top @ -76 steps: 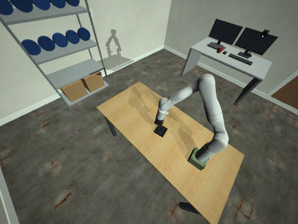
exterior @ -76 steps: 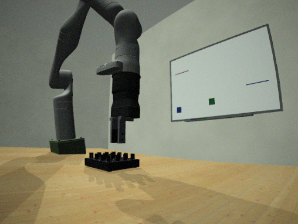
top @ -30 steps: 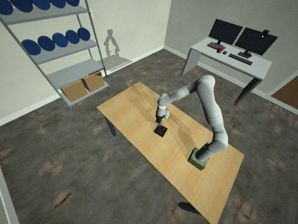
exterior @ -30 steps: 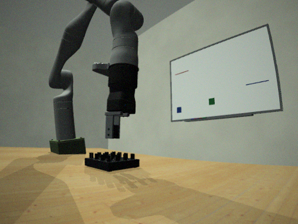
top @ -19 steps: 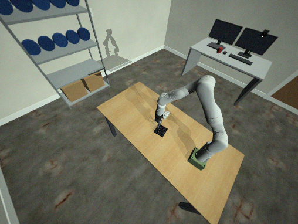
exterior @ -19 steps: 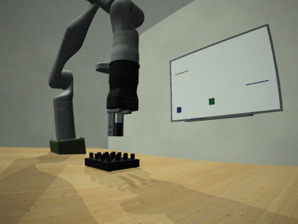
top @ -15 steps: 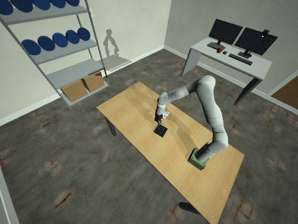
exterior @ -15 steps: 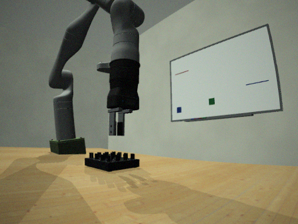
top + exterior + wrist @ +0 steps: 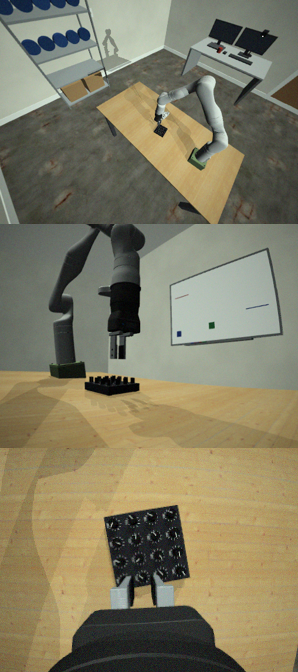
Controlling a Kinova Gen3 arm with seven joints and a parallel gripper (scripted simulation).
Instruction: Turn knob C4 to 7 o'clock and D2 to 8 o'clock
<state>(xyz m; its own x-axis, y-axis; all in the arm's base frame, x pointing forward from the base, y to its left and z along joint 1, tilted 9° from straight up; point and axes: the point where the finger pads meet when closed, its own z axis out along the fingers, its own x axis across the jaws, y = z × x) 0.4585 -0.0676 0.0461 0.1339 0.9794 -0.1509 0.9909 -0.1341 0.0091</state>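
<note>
Gripper [image 9: 159,124] [image 9: 118,358] [image 9: 142,586]: partway open, nothing held, fingertips pointing down above the knob box [image 9: 161,131] [image 9: 123,390] [image 9: 146,548], apart from it.
Knob box: upright on the table [image 9: 123,111] [image 9: 205,423] [image 9: 240,548]; C4 and D2 are among its knobs (which ones, I cannot tell: the printed names are too small).
Edge-row knob [image 9: 142,578]: shows between the fingers from the wrist, at the knob box's edge nearest the gripper body; it may be the one being lined up.
Fingers: best centred over the chosen knob before a straight descent, as the neighbours on the knob box stand close and a tip could nudge one.
Grip: light and level, so that turning does not drag the knob box.
C4's turn: ease into 7 o'clock, an end stop; forcing would twist the knob box.
D2's turn: halt one mark short of that stop, at 8.
Release: open slightly, rise straight clear of the knob box.

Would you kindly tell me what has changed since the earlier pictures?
The fingers have risen slightly and turned, so the exterior view now shows the gap between them. They hold nothing. The knob box stayed in place on the table.
</note>
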